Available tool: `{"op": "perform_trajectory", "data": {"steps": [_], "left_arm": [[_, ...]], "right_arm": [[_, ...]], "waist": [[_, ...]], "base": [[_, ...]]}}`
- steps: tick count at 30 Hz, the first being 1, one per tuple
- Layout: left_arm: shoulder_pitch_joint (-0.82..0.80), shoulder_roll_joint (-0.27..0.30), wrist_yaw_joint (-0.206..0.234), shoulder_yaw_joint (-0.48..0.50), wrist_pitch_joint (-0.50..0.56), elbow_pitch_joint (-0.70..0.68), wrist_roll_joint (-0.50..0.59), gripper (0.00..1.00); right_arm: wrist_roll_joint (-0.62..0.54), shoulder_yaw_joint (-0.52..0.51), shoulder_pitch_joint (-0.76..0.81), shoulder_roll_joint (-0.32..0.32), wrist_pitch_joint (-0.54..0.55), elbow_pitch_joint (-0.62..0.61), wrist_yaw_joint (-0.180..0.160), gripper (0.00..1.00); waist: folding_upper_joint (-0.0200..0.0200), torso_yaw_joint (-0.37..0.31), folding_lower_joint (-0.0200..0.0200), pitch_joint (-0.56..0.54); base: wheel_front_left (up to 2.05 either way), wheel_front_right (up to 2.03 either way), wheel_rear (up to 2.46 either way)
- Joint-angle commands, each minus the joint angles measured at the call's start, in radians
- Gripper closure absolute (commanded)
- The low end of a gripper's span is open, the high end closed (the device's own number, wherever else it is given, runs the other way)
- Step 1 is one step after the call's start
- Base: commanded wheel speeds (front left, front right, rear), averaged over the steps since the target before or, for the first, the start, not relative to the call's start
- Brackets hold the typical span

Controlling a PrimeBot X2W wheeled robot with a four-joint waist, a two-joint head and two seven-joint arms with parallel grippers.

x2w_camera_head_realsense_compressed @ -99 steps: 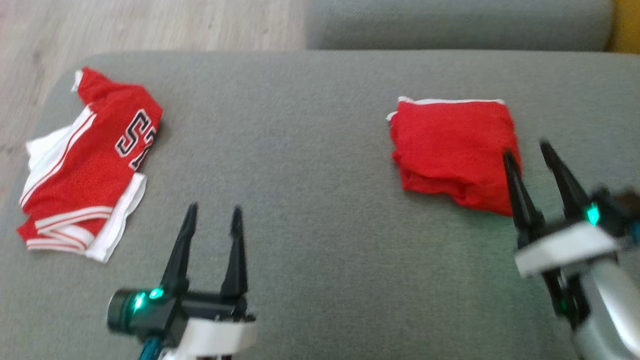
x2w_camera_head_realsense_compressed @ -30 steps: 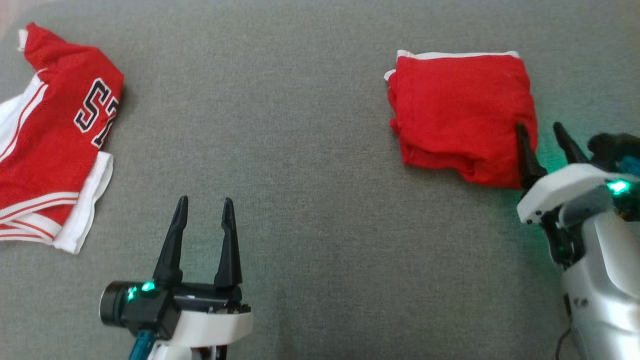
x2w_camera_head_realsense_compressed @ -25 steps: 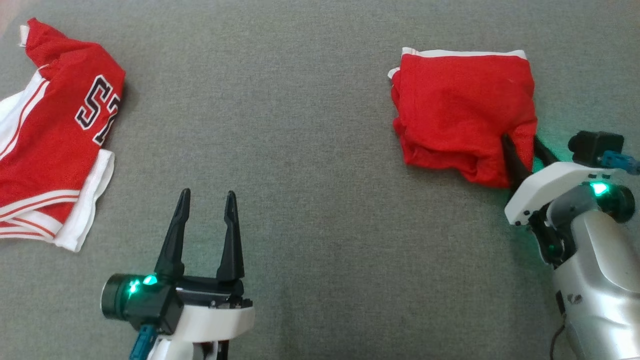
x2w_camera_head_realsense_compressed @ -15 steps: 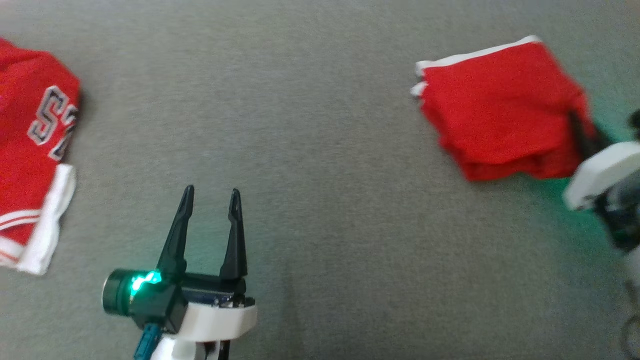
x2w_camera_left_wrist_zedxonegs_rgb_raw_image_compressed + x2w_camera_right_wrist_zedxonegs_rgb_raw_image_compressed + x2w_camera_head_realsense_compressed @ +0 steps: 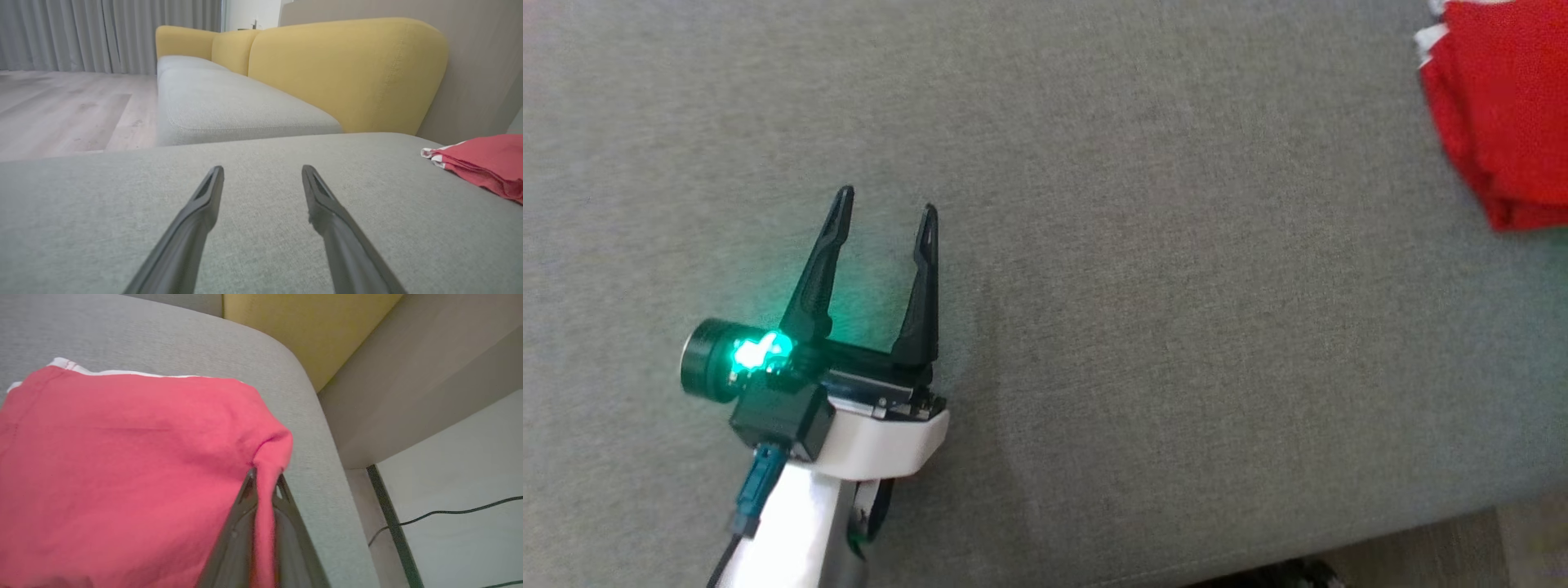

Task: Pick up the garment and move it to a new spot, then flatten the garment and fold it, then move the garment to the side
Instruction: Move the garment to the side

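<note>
The folded red garment [image 5: 122, 449] with a white trim lies on the grey cushion [image 5: 196, 339] near its right corner. My right gripper [image 5: 264, 477] is shut on a pinched fold at the garment's right edge. In the head view the garment [image 5: 1503, 122] sits at the upper right, cut off by the frame. The left wrist view has the garment [image 5: 486, 163] at its right edge. My left gripper [image 5: 886, 208] stands open above bare cushion, nothing between its fingers, well left of the garment.
The grey cushion's front edge [image 5: 1339, 543] runs along the lower right of the head view. Behind stand a second grey seat [image 5: 229, 110] and a yellow backrest [image 5: 347, 69]. Right of the cushion corner a black cable [image 5: 449, 514] lies on a pale surface.
My right gripper closed on the garment's right edge and dragged it to the right. The head camera swung, so the striped jersey and right arm left its view.
</note>
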Motion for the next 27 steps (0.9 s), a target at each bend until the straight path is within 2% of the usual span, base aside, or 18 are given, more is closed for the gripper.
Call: {"op": "perform_trajectory", "data": {"steps": [1,5,6,7,8,14,19,20,23,27], "left_arm": [[-0.020,0.000,-0.011,0.022,-0.005,-0.019,0.011,0.00],[-0.040,0.000,-0.019,0.018,-0.005,-0.009,0.011,0.00],[-0.044,0.000,-0.020,0.016,-0.005,-0.008,0.010,0.00],[-0.048,0.000,-0.022,0.013,-0.005,-0.006,0.008,0.00],[-0.050,-0.001,-0.023,0.012,-0.005,-0.004,0.005,0.00],[-0.032,-0.001,-0.011,0.019,-0.005,0.017,-0.021,0.00],[0.010,-0.001,0.029,0.016,-0.005,0.043,-0.084,0.00],[0.010,-0.001,0.029,0.016,-0.005,0.043,-0.084,0.00],[0.040,-0.001,0.049,0.012,-0.005,0.065,-0.122,0.00],[0.080,-0.001,0.069,0.016,-0.005,0.097,-0.156,0.00]], "right_arm": [[-0.035,-0.044,0.011,-0.050,0.005,-0.050,-0.001,1.00],[-0.110,-0.116,0.006,-0.044,-0.004,-0.077,-0.001,1.00],[-0.131,-0.136,0.004,-0.037,-0.006,-0.080,-0.001,0.82],[-0.153,-0.156,0.002,-0.027,-0.013,-0.085,-0.001,0.28],[-0.179,-0.173,0.003,-0.017,-0.022,-0.090,-0.001,0.00],[-0.259,-0.169,0.041,0.096,-0.061,-0.127,-0.001,0.00],[-0.221,-0.075,0.112,0.222,-0.112,-0.163,-0.001,0.00],[-0.221,-0.075,0.112,0.222,-0.112,-0.163,-0.001,0.00],[-0.166,0.018,0.155,0.291,-0.188,-0.153,-0.001,0.00],[-0.115,0.135,0.193,0.364,-0.336,-0.083,-0.001,0.00]], "waist": [[0.0000,-0.027,-0.0002,0.049],[0.0000,-0.020,-0.0002,0.064],[0.0000,-0.016,-0.0002,0.066],[0.0000,-0.011,-0.0002,0.065],[0.0000,-0.004,-0.0002,0.062],[0.0000,0.030,-0.0002,-0.005],[0.0000,0.073,-0.0002,-0.106],[0.0000,0.073,-0.0002,-0.106],[0.0000,0.102,-0.0002,-0.169],[0.0000,0.143,-0.0002,-0.256]], "base": [[0.00,0.00,0.00],[0.00,0.00,0.00],[0.00,0.00,0.00],[0.00,0.00,0.00],[0.00,0.00,0.00],[0.00,0.00,0.00],[0.00,0.00,0.00],[0.00,0.00,0.00],[0.00,0.00,0.00],[0.00,0.00,0.00]]}}
